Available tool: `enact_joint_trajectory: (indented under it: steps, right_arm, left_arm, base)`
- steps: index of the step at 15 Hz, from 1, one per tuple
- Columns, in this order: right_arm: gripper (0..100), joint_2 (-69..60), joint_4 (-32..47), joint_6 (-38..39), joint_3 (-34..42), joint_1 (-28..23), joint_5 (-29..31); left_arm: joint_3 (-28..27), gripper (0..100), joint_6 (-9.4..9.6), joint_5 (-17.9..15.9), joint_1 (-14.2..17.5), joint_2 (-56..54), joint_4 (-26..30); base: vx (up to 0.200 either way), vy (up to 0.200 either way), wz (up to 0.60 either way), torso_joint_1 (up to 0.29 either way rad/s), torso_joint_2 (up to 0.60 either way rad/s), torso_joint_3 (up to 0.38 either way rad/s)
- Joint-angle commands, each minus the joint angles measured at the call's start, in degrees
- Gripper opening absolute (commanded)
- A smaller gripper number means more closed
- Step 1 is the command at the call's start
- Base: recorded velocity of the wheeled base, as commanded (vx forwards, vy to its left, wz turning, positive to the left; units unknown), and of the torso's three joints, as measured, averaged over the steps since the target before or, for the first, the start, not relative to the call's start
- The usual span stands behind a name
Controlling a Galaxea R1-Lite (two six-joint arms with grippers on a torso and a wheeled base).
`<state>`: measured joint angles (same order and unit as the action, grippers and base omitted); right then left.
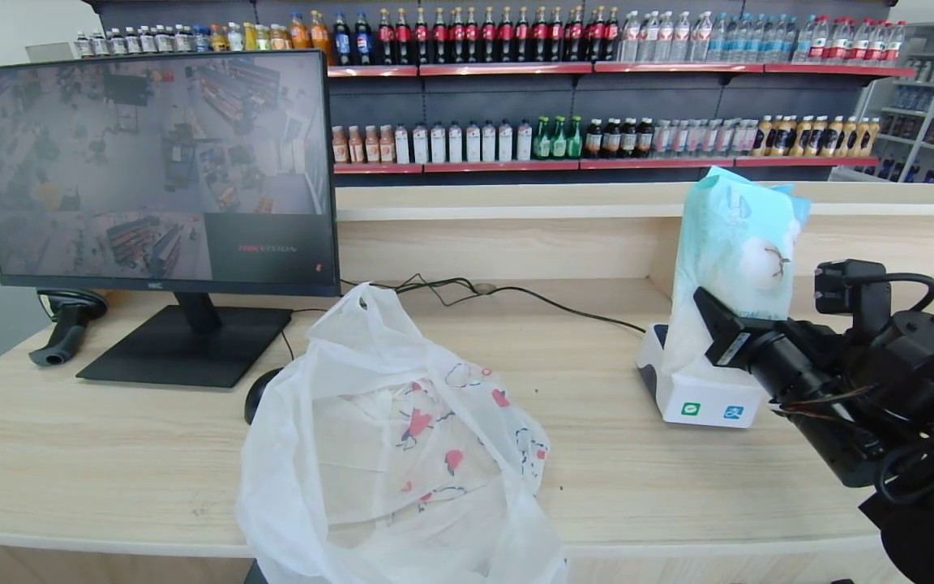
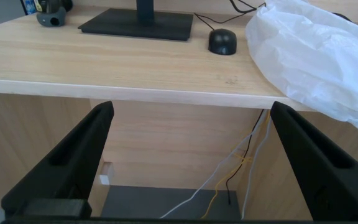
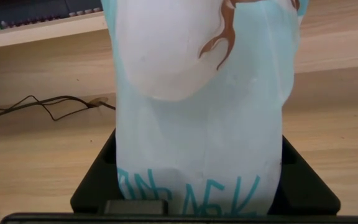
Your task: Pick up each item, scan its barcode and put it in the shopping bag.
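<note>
pale teal and white, the soft pack [image 1: 739, 243] stands upright in the right gripper [image 1: 726, 332], whose two black fingers [image 3: 95, 180] are closed against its lower sides, parted only as far as the pack is wide. directly below that gripper sits a white scanner box [image 1: 698, 397] on the wooden table [image 1: 110, 454]; the pack's lower end comes down to the top of the box, though whether it actually rests on it cannot be told. to the left of the right gripper and nearer the robot, the shopping bag [image 1: 394, 454] lies slumped on the table, white and half see-through with red hearts showing through, its mouth gathered upward and its near side hanging over the table's front edge. beyond the bag and further left of that gripper stands a monitor [image 1: 151, 170] on a flat black foot, with a black mouse [image 1: 260, 393] between the foot and the bag and a dark handheld scanner [image 1: 66, 324] at the far left. a black cable [image 1: 516, 294] runs along the table behind the bag toward the scanner box. the left gripper [image 2: 191, 162] hangs below the table's front edge, its fingers spread wide with nothing between them, the bag above it and off to its right.
</note>
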<state>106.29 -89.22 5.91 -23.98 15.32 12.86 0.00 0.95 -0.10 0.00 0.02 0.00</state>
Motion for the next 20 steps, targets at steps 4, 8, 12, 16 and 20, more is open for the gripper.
enact_joint_trajectory:
  steps: [4, 8, 12, 16, 20]
  right_arm:
    - [0, -0.8, 0.3, 0.0, 0.2, 0.1, 0.1]
    - [0, -1.8, 0.3, -0.2, 0.2, 0.1, 0.1]
    - [0, -7.1, 0.3, -1.1, 3.4, 3.1, 0.0]
    - [0, -13.6, 0.3, -2.2, 6.0, 4.5, -2.0]
    - [0, -16.1, 0.3, -3.5, 7.0, 5.9, -4.2]
  left_arm:
    - [0.0, 100, 0.02, 0.0, 0.0, 0.0, 0.0]
    - [0.0, 100, 0.02, 0.0, 0.0, 0.0, 0.0]
    - [0.0, 100, 0.02, 0.0, 0.0, 0.0, 0.0]
    - [0.0, 100, 0.02, 0.0, 0.0, 0.0, 0.0]
    - [0.0, 100, 0.02, 0.0, 0.0, 0.0, -0.1]
  base:
    - [0.0, 0.0, 0.0, 0.0, 0.0, 0.0]
    - [0.0, 0.0, 0.0, 0.0, 0.0, 0.0]
    - [0.0, 0.0, 0.0, 0.0, 0.0, 0.0]
    - [0.0, 0.0, 0.0, 0.0, 0.0, 0.0]
    - [0.0, 0.0, 0.0, 0.0, 0.0, 0.0]
